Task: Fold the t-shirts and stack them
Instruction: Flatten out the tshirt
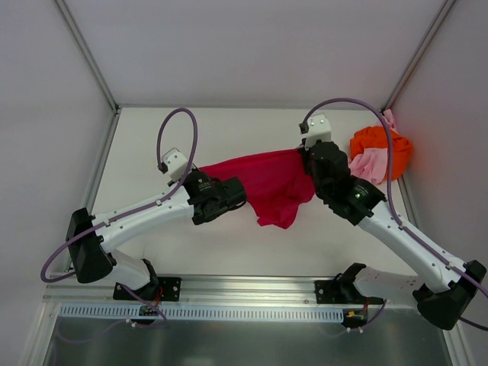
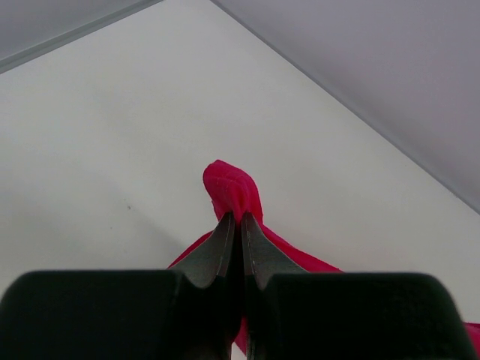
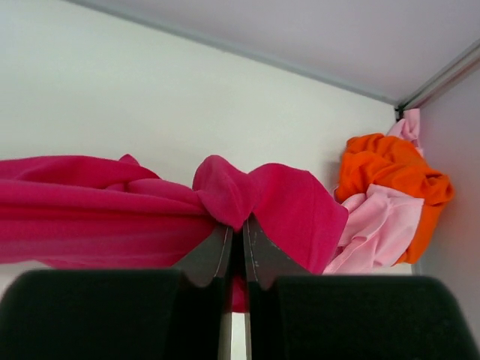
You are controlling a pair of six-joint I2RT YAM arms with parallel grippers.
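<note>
Left claw (image 2: 234, 217): pinched shut on red shirt (image 1: 267, 179), 9 o'clock end; arm reaches from 7 o'clock
Right claw (image 3: 234, 223): pinched shut on 3 o'clock end; arm bent from 5 o'clock
Red shirt: stretched between both claws
Orange shirt (image 1: 377, 141), pink shirt (image 1: 370, 164): heaped at 2 o'clock

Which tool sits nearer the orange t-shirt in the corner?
Right. The right tool, shut on the crimson t-shirt, is close beside the orange t-shirt; the left tool grips the crimson t-shirt's opposite end, much farther away.

I get bright, even, diffuse light; the crimson t-shirt (image 1: 267, 183) casts a faint shadow; wrist views blur along the bottom.
</note>
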